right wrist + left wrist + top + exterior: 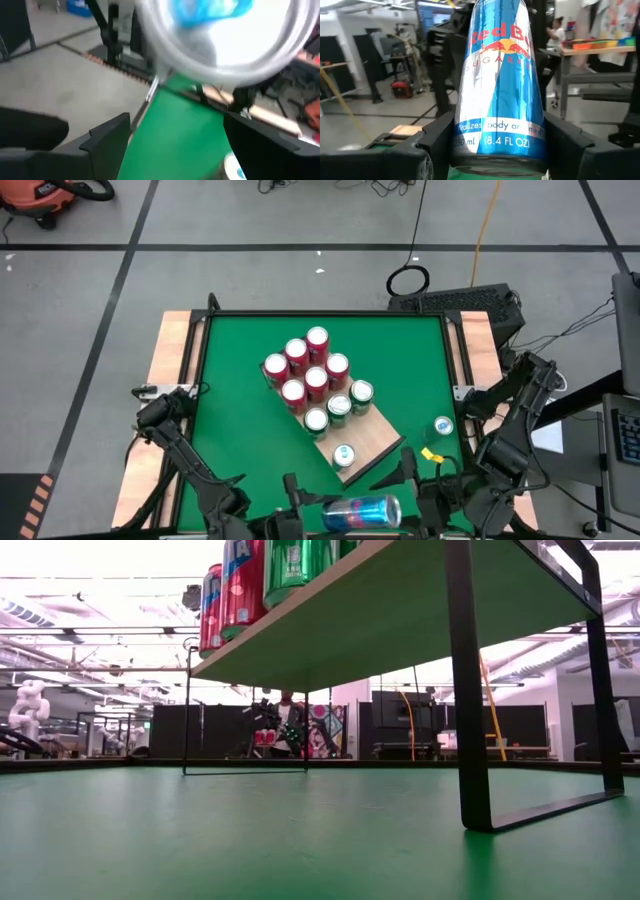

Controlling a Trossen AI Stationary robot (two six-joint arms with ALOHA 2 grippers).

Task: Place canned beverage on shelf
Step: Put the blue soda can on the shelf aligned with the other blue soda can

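Note:
A blue and silver canned beverage (362, 512) lies level in the air above the table's near edge, with my left gripper (326, 516) shut on it. In the left wrist view the can (497, 75) stretches away between the fingers. My right gripper (175, 132) is open just off the can's other end (225, 35), its fingers spread and clear of it. The shelf (378, 442), a wood-grain board on dark legs (468, 690), stands mid-table and carries several red and green cans (315, 377) and one blue-topped can (343, 454). My left gripper pinches the can's bottom end (470, 142) between its two fingers (432, 147), one on each side of the round wall. The fingers come level from the table's left and lie along the can. The can is lifted clear of the table and lies level.
One more can (443, 425) stands on the green table (230, 440) to the right of the shelf, with a small yellow thing (430, 452) near it. The shelf's near right corner (385, 448) is bare. Under the board there is open room between the legs (300, 820).

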